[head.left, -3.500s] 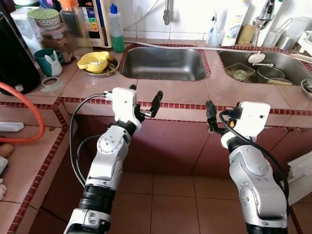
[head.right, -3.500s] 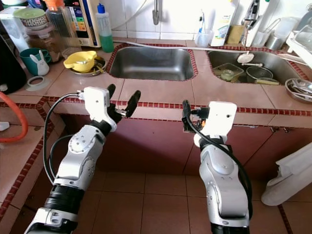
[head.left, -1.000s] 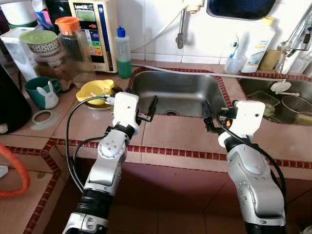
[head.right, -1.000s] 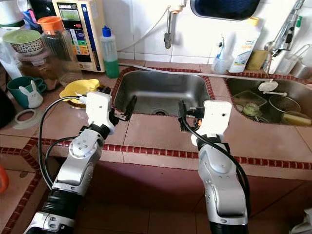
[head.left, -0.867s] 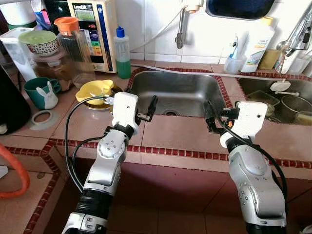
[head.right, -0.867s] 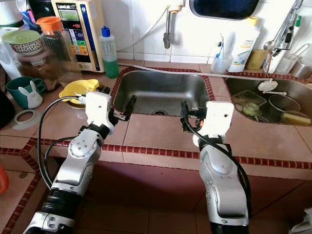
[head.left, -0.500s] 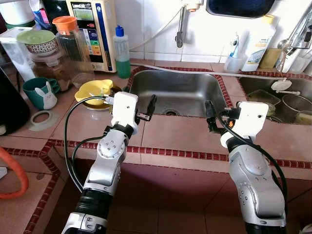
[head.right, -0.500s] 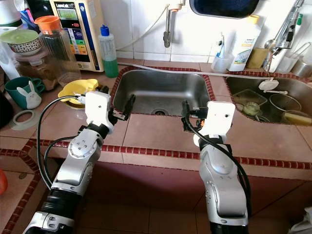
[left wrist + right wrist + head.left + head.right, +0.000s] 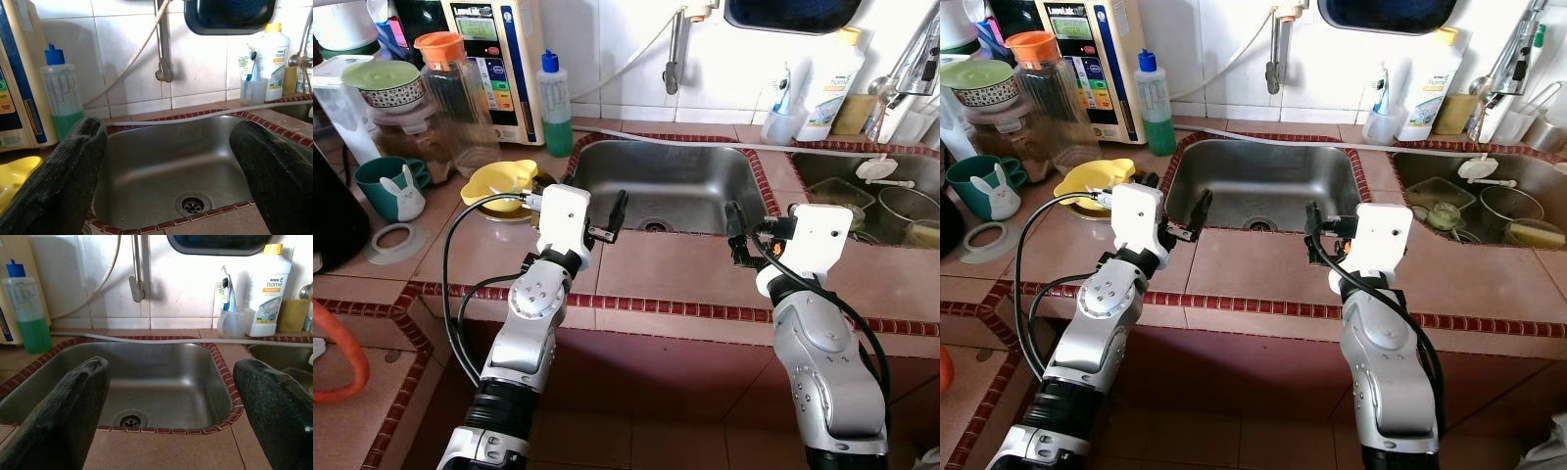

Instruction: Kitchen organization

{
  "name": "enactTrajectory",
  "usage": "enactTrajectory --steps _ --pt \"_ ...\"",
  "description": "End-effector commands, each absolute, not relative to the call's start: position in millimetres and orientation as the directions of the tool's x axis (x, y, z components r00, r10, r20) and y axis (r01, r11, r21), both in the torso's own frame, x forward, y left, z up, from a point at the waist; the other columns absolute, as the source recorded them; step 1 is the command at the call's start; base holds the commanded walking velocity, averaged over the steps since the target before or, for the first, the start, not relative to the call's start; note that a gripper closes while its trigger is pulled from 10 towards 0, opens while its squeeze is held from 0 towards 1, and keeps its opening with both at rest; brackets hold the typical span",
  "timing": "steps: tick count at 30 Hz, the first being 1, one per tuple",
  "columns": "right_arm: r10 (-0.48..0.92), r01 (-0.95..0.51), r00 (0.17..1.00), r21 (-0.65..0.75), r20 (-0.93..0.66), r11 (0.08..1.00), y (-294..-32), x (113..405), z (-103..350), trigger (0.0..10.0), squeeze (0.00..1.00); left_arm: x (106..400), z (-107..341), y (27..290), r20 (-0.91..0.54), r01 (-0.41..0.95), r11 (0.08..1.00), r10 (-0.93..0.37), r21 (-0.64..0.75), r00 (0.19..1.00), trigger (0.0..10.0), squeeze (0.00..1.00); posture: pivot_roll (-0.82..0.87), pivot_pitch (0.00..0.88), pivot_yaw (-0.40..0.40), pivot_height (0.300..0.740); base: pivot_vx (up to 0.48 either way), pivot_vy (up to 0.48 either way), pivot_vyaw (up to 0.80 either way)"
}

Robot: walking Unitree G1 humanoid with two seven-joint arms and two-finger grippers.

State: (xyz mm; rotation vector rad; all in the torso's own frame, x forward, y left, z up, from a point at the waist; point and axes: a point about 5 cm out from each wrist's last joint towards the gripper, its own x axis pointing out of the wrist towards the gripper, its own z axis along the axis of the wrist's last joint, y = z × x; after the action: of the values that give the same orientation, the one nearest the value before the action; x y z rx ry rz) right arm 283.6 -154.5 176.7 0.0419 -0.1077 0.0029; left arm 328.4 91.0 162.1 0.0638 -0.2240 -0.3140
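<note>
My left gripper (image 9: 1176, 199) hangs open over the tiled counter, just in front of the steel sink (image 9: 661, 181), whose basin holds nothing. My right gripper (image 9: 741, 233) is open too, at the sink's front right corner. The left wrist view looks between two spread black fingers (image 9: 68, 176) into the basin, and so does the right wrist view, past its own fingers (image 9: 63, 411). A yellow bowl (image 9: 499, 181) rests on a plate left of the sink. A bottle of green liquid (image 9: 556, 103) stands behind it.
A teal mug with a bunny (image 9: 391, 186), an orange-lidded glass jar (image 9: 455, 88) and a water purifier (image 9: 494, 59) crowd the back left. The second sink (image 9: 891, 196) on the right holds dishes. A white detergent bottle (image 9: 832, 69) and a toothbrush cup (image 9: 781, 113) stand by the wall.
Since 3.5 s ago the view has closed in on the counter, and both grippers have moved forward from in front of its edge to over its top. Over the last second they barely moved.
</note>
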Motion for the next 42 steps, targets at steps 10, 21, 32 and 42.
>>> enactTrajectory --steps 10,21,32,42 --pt "-0.008 0.003 0.994 0.045 0.112 0.999 -155.7 283.8 179.2 10.0 0.00 329.1 163.9 87.9 0.212 0.315 0.943 -0.331 0.106 0.919 10.0 0.00 0.06 0.000 0.010 0.740 0.000 0.000 0.00" --pt "-0.008 0.003 0.994 0.045 0.112 0.999 -155.7 283.8 179.2 10.0 0.00 329.1 163.9 87.9 0.212 0.315 0.943 -0.331 0.106 0.919 10.0 0.00 0.06 0.000 0.010 0.740 0.000 0.000 0.00" --pt "-0.008 0.003 0.994 0.045 0.112 0.999 -155.7 283.8 179.2 10.0 0.00 329.1 163.9 87.9 0.212 0.315 0.943 -0.331 0.106 0.919 10.0 0.00 0.06 0.000 0.010 0.740 0.000 0.000 0.00" --pt "-0.023 0.021 0.995 0.020 0.097 1.000 -156.3 283.3 175.5 10.0 0.00 331.0 165.5 84.1 0.214 0.306 0.948 -0.317 0.087 0.924 10.0 0.00 0.06 0.000 0.018 0.740 0.000 0.000 0.00"
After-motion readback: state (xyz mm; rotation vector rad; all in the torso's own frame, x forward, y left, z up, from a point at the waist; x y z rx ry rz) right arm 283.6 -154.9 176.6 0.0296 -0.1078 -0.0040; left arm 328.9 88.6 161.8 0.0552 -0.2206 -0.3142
